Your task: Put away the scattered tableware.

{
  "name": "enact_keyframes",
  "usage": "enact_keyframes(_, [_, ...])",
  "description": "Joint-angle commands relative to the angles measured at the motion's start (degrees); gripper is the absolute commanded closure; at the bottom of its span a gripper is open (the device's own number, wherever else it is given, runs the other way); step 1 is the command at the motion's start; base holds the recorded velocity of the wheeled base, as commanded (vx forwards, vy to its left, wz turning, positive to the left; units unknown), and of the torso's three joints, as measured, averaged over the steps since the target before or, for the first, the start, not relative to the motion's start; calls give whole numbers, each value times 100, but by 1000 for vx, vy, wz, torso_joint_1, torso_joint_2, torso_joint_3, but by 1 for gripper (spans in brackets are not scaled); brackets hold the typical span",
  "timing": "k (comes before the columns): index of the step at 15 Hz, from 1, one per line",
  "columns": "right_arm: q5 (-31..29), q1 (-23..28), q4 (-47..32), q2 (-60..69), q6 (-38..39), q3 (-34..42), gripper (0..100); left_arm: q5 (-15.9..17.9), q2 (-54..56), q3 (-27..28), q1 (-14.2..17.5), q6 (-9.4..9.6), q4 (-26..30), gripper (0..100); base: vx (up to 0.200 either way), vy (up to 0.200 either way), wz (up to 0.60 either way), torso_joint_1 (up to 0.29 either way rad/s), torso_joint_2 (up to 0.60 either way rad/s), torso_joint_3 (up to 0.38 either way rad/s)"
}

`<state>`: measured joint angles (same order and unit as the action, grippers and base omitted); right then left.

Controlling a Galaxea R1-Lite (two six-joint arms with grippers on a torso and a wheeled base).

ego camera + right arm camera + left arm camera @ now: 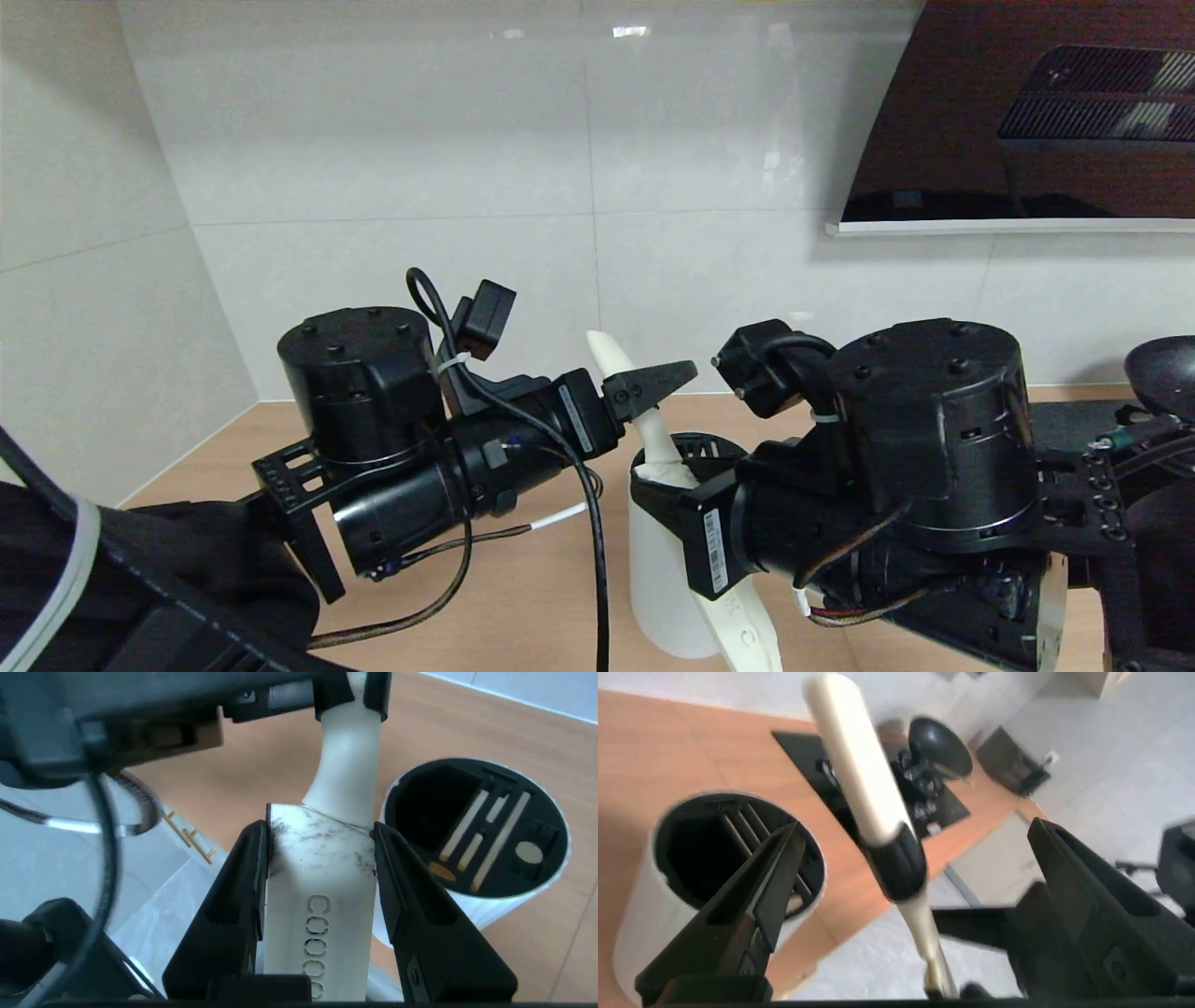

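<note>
A cream spatula [611, 362] stands tilted above a white cylindrical utensil holder [658, 597] on the wooden counter. My right gripper [667, 485] is shut on the spatula's wide lower part [322, 887], right over the holder's rim. My left gripper [639, 390] is higher up at the handle. In the left wrist view its fingers [761, 905] stand wide apart on either side of the handle [859, 784] and do not touch it. The holder [551, 873] has no utensils in its dark compartments.
The wooden counter [523, 579] runs to a white tiled wall at the back and left. A black cooktop [1074, 420] with a dark rounded pan [1162, 373] lies to the right, under a dark range hood [1027, 121].
</note>
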<state>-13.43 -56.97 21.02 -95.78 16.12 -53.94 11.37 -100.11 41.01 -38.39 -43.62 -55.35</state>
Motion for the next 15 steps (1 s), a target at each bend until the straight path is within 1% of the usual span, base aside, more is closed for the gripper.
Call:
enact_keyframes(1, [-1, -7, 8, -20, -3, 33, 100, -12, -61, -5, -2, 2, -11, 0, 0, 0, 0, 0, 0, 0])
enact_keyframes(5, [-1, -7, 8, -2, -3, 51, 100, -12, -70, -5, -2, 2, -11, 0, 0, 0, 0, 0, 0, 0])
enact_keyframes(6, [-10, -7, 8, -2, -3, 51, 100, -12, -61, -5, -2, 2, -11, 100, 0, 0, 0, 0, 0, 0])
enact_keyframes(15, [-36, -16, 8, 86, -3, 51, 100, 5, -88, -5, -2, 11, -11, 100, 0, 0, 0, 0, 0, 0])
